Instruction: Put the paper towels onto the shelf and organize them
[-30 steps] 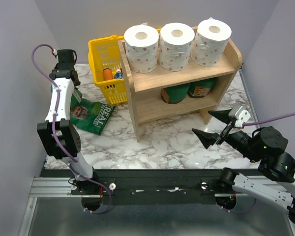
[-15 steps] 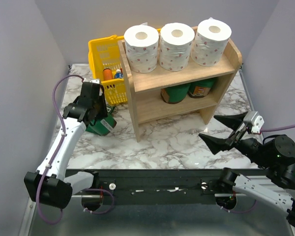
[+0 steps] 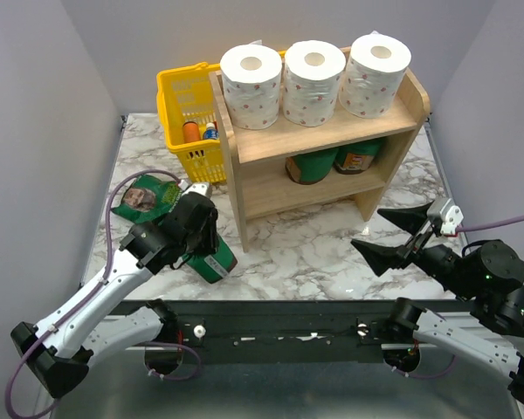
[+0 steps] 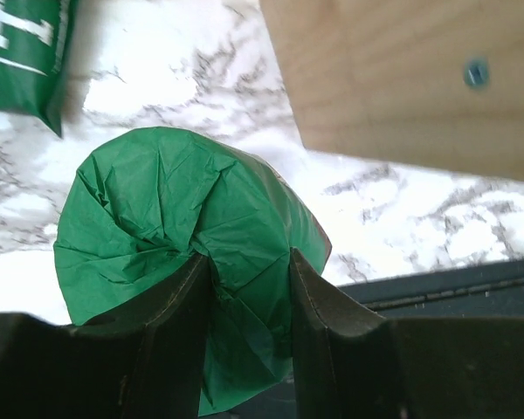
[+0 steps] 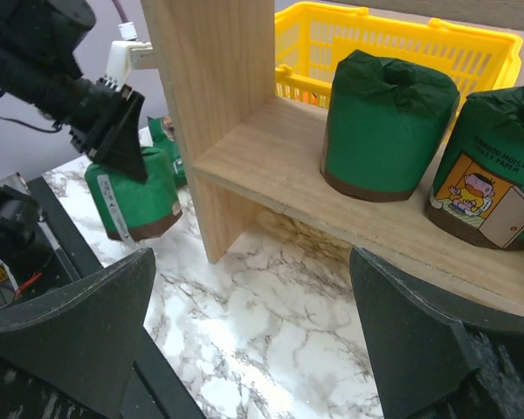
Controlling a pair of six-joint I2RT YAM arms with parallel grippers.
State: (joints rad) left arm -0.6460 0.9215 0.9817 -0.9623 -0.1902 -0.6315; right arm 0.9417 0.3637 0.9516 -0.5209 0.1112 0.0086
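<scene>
Pinching only the crumpled wrap atop the green roll point(image 4: 157, 209), the left claw point(image 4: 247, 262) (right claw point(image 3: 367, 229) gapes, empty) could lose it short of the shelf point(image 3: 332, 133).

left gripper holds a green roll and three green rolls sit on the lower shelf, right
No: only two sit on the lower tier of the shelf, a plain green roll and a cartoon-labelled green roll, per the right wrist view. The left gripper does hold a third green roll.
</scene>
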